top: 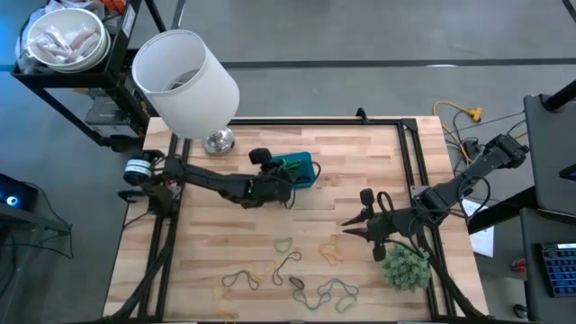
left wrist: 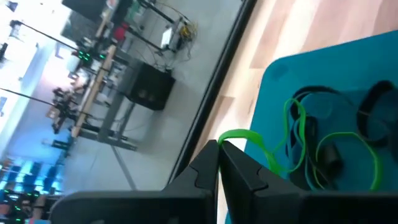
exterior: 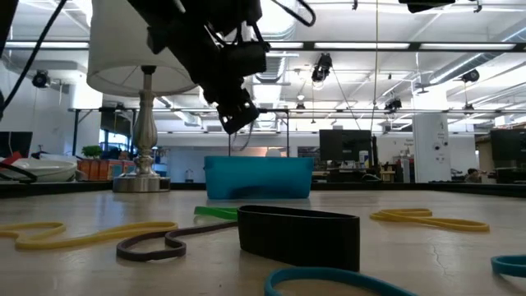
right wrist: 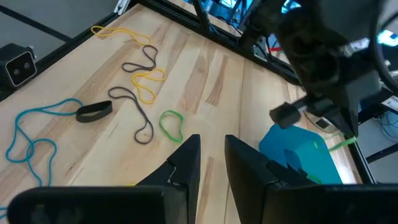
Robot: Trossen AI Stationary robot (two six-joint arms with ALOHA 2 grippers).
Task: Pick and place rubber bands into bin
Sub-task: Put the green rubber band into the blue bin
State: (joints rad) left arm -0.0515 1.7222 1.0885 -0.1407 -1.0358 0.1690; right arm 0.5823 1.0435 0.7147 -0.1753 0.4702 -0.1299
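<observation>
Overhead, table-level, two wrist cameras

Bright even overhead light, ceiling lamps glaring in low view, wrist foregrounds blurred

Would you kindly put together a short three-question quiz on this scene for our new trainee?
1. True or false: the left gripper has its jaws shut on a green rubber band.
2. The right gripper is: A) gripping a yellow band; B) empty, jaws apart, above the table; C) inside a white bowl.
3. Fill in: several green and dark bands already lie inside the blue ____.

Key: 1 true; 2 B; 3 bin.
</observation>
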